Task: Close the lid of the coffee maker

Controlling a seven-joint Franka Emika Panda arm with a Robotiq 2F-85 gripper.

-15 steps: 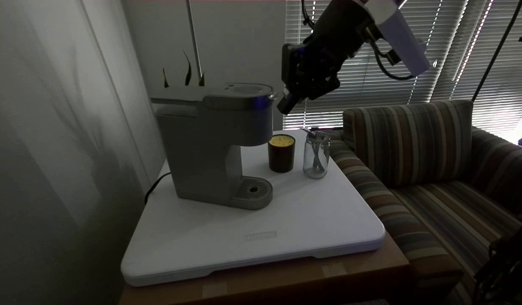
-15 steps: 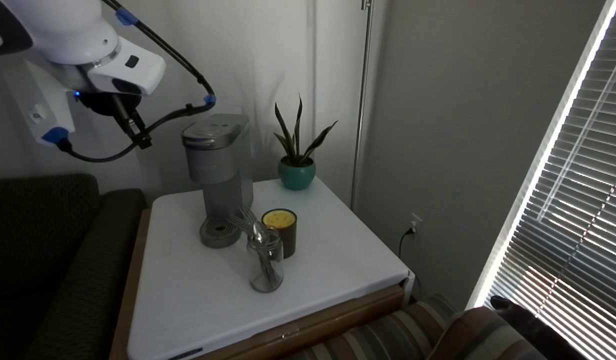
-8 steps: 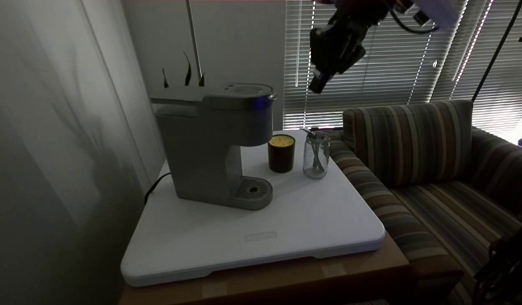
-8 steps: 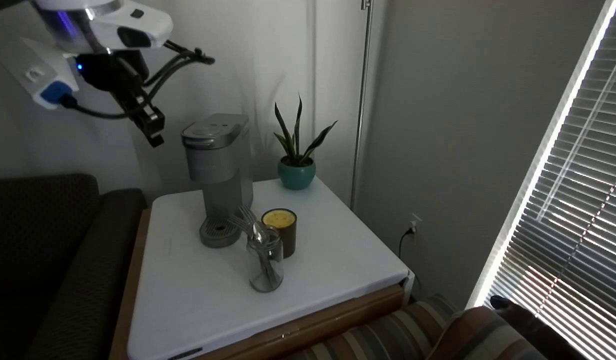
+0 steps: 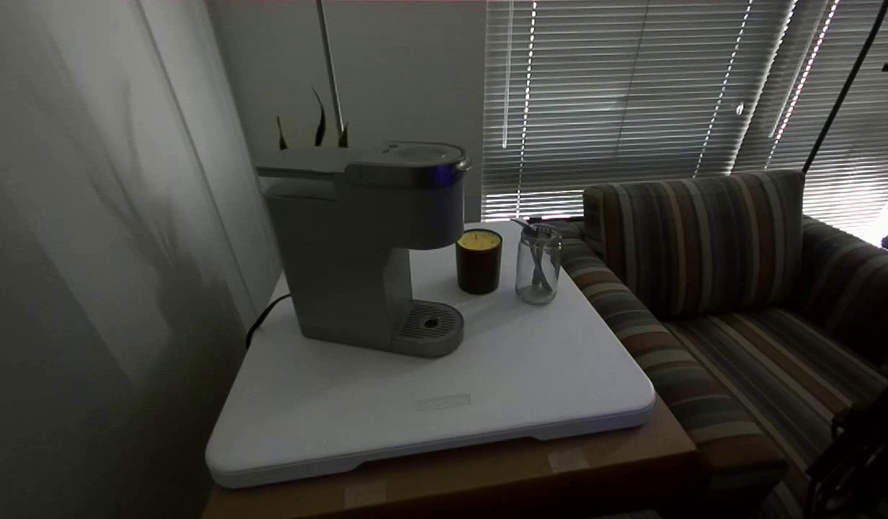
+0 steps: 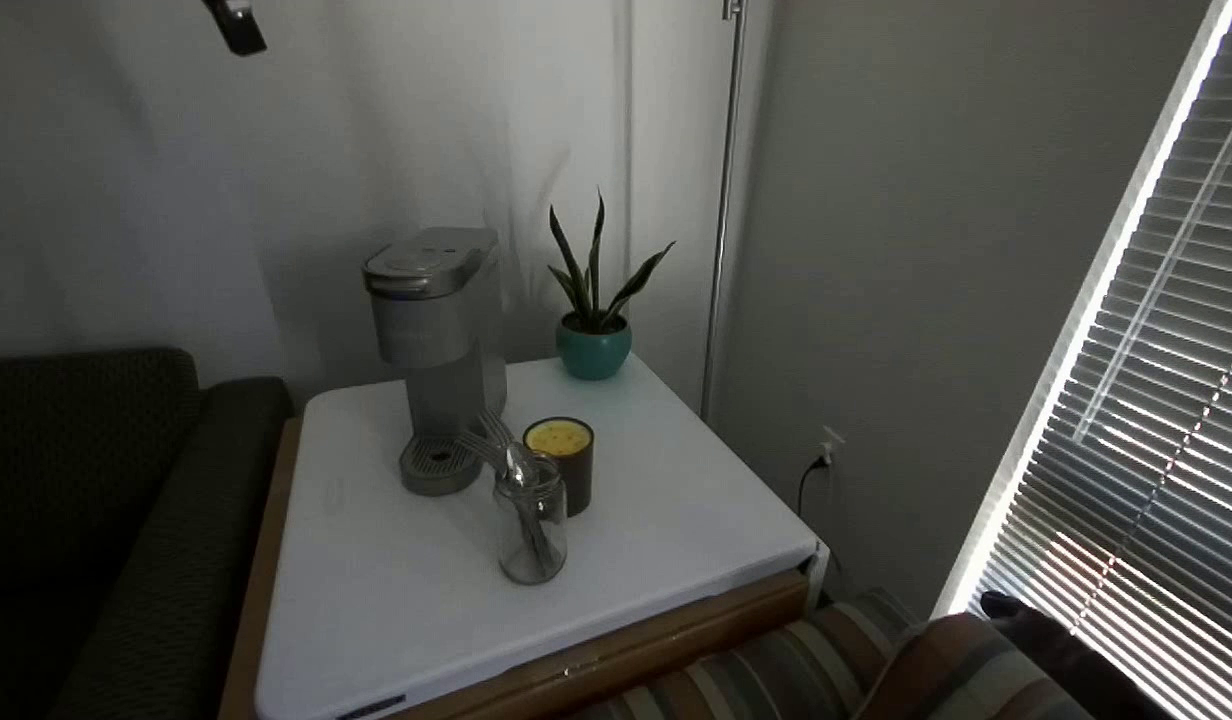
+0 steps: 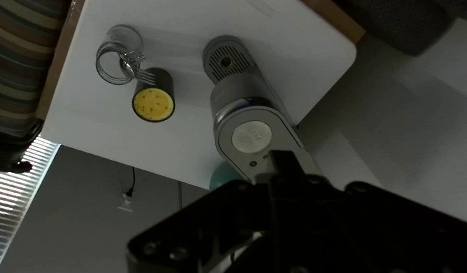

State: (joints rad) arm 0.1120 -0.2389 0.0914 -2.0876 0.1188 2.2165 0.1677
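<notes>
One flat, rounded grey plastic lid (image 7: pixel 252 136) lies down on the boxy grey coffee maker (image 5: pixel 350 252); black two-finger gripper (image 7: pixel 273 167) well apart, fingers pressed together, empty, presumably for pushing.

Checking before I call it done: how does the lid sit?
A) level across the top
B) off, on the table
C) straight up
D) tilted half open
A: in both exterior views the lid lies level across the top of the coffee maker, with no part swung up.
</notes>
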